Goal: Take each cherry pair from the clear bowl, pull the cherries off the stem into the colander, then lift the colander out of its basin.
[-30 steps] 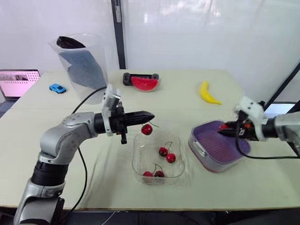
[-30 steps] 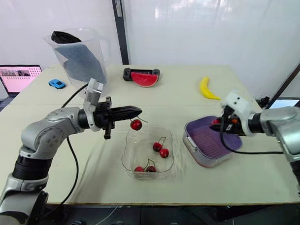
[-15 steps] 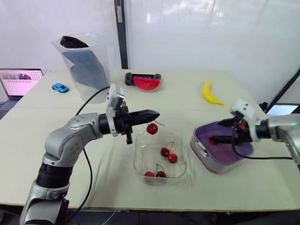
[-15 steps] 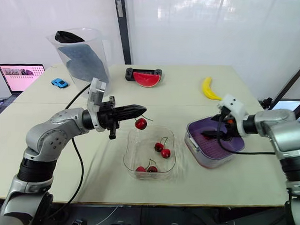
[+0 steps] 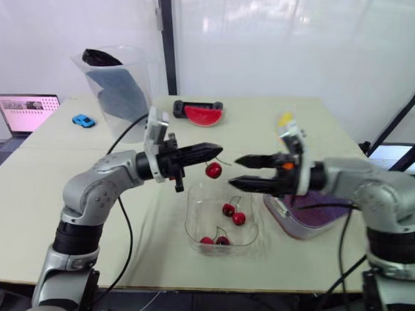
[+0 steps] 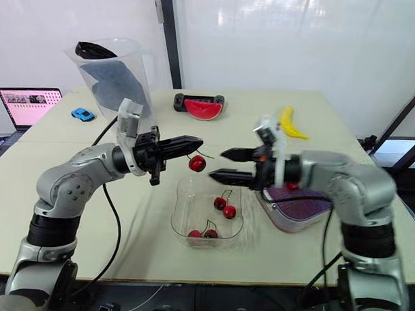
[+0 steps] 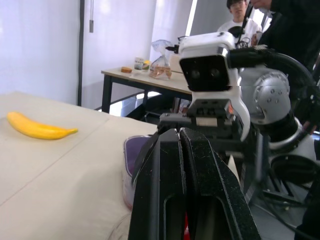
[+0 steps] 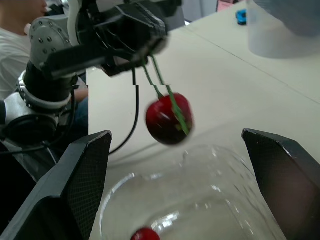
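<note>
Has swung right tool (image 5: 233, 170), spread wide, from colander (image 6: 294, 208) to the hanging cherry (image 5: 213, 171); still pinches its stem (image 8: 165, 88) with left tool (image 5: 218, 150).

Red cherry (image 5: 213, 171) hung above the clear bowl (image 5: 191, 226), two pairs (image 5: 231, 212) lay inside, purple colander (image 5: 326, 207) sat in its basin (image 5: 285, 217).

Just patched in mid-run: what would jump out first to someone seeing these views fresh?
The left gripper pinches a stem with one red cherry dangling above the far edge of the clear bowl. Facing it, the right gripper is spread wide open, close to the cherry but not touching it. In the bowl lie other cherries, and the purple colander sits to the bowl's right.
</note>
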Robot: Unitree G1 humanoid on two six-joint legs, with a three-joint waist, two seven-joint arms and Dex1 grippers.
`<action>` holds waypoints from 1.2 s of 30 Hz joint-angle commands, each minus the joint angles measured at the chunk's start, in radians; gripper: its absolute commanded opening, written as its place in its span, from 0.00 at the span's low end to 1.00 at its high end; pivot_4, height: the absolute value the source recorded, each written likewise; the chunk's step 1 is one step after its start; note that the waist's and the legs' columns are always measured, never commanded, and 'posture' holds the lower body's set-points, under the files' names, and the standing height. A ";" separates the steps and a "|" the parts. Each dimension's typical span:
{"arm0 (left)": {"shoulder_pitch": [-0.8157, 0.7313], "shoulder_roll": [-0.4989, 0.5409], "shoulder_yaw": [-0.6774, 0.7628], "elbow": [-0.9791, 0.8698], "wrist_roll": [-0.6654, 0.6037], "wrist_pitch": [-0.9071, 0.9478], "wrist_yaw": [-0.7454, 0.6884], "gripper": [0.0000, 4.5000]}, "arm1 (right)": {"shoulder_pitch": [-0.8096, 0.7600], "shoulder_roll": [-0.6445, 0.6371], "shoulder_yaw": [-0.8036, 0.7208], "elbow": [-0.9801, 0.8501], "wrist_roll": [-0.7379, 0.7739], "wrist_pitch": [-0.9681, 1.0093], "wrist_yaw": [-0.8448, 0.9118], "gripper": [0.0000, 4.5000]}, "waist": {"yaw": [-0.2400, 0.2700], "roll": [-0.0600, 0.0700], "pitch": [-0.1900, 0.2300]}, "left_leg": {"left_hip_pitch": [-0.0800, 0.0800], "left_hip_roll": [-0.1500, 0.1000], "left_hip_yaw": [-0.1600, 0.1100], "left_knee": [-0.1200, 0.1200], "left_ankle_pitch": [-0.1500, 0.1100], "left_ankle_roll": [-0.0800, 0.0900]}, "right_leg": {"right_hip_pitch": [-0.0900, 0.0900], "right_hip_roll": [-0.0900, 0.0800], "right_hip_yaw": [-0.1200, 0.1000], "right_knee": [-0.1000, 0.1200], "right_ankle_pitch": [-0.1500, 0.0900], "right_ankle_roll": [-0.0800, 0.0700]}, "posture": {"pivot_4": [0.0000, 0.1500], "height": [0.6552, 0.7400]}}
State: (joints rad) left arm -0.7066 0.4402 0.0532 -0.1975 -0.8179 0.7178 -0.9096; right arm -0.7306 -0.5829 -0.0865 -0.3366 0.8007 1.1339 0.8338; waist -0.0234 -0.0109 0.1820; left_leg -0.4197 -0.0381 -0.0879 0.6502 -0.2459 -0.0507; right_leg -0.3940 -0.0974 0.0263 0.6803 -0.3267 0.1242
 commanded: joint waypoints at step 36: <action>-0.024 0.027 -0.011 0.006 0.029 -0.015 -0.029 0.00 | 0.033 0.052 0.094 -0.066 0.003 -0.052 -0.139 0.19 | 0.002 0.000 0.000 | 0.000 -0.001 0.000 0.000 -0.002 0.003 | -0.001 0.000 0.000 0.000 0.000 0.000 | 1.00 1.00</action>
State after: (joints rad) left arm -0.7090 0.4613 0.0264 -0.1701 -0.7908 0.7275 -0.9337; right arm -0.7052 -0.5209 0.0067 -0.3702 0.7999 1.1001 0.6847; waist -0.0211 -0.0109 0.1819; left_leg -0.4196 -0.0386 -0.0877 0.6497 -0.2475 -0.0478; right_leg -0.3947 -0.0970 0.0263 0.6805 -0.3267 0.1242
